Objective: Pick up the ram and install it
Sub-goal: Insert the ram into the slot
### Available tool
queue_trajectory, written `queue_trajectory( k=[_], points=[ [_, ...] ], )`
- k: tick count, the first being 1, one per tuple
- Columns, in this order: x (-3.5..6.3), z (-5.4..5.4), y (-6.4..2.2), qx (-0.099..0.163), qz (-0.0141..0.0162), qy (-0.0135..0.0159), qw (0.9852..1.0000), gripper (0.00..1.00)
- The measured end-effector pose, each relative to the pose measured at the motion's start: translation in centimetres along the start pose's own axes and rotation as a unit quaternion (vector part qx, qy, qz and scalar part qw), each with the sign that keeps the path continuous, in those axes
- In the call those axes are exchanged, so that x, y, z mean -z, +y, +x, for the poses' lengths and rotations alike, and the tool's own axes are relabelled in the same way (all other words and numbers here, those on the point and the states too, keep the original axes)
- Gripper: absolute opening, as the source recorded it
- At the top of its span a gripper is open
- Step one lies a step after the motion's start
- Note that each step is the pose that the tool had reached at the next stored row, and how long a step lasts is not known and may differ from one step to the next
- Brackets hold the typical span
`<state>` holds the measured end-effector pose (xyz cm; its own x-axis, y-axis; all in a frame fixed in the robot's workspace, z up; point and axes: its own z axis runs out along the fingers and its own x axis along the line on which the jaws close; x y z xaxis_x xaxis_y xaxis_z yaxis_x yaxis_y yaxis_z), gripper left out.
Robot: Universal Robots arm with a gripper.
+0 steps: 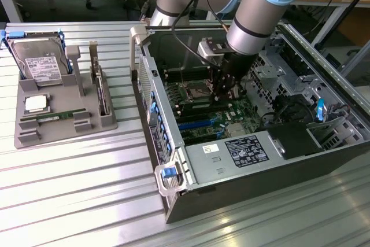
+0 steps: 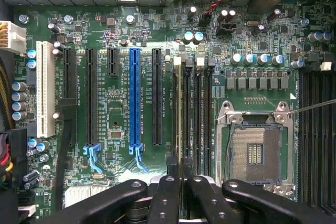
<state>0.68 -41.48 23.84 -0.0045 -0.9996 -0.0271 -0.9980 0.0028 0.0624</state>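
Clamped together on the ram point(image 2: 179, 108), my gripper point(image 2: 179, 174) sits inside the open computer case point(image 1: 173, 160), over the motherboard point(image 2: 121, 108), whose printed slot labels I cannot read.

Bright, even light falls from above. The ribbed metal table point(image 1: 69, 183) shows pale glare streaks. The computer case point(image 1: 260, 160) is shadowed inside, and the motherboard point(image 2: 121, 103) appears sharp.

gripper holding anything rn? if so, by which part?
Looks like the ram, seen edge-on: the gripper pinches its two flat faces near the top edge, over the memory slots.
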Motion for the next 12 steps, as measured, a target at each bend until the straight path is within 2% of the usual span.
queue_trajectory(
  k=[3, 12],
  points=[
    [-0.05, 0.03, -0.29, 0.0, -0.0006, 0.0, 1.0, 0.12],
    [-0.59, 0.05, -0.34, -0.004, -0.0005, -0.0003, 1.0, 0.12]
  ],
)
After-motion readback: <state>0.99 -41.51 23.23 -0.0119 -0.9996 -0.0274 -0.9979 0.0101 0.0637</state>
